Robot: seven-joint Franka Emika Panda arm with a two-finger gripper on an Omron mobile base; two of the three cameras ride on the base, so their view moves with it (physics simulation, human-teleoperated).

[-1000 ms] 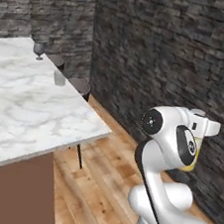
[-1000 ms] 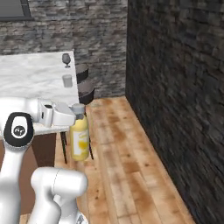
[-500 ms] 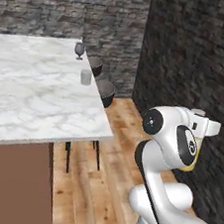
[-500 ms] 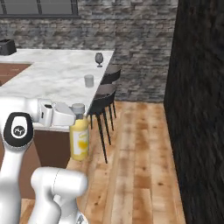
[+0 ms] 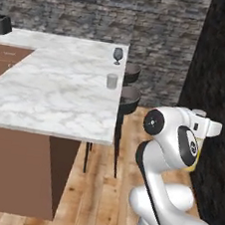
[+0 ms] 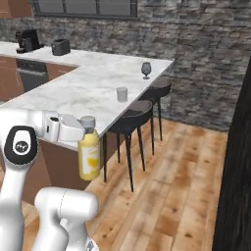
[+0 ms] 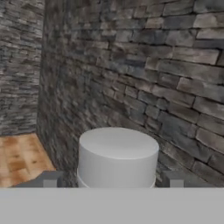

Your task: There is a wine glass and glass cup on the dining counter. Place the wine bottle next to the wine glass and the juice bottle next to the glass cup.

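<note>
- White arm folded close above the base, forearm level, gripper (image 6: 87, 128) held out sideways over the wood floor (image 6: 171, 196), beside the near end of the dining counter (image 5: 56, 97) and clear of its top.
- Marble dining counter: one slab, long, white-grey veined, on a brown base, running away from the robot toward the stone wall (image 6: 206, 59).
- Dark round stools (image 6: 131, 113): two counted, both standing along the counter's right edge.
- Yellow juice bottle (image 6: 89, 156): one, upright, hanging in the air below the gripper, held at the neck under its grey cap (image 7: 117, 155); not on the counter.
- Fingertips (image 7: 49, 179) set one on each side of the cap in the hand view, pinching the juice bottle's neck between them.
- Grey wine glass (image 5: 118, 55): one, stemmed, upright near the far right corner of the counter.
- Grey glass cup (image 5: 111, 81): one, stemless, upright near the right edge, nearer the robot than the wine glass and apart from it.
- Juice bottle well apart from the glass cup.
- Dark countertop appliances (image 6: 61, 47) on the far kitchen counter: two visible in the right base view; type too small to tell.
</note>
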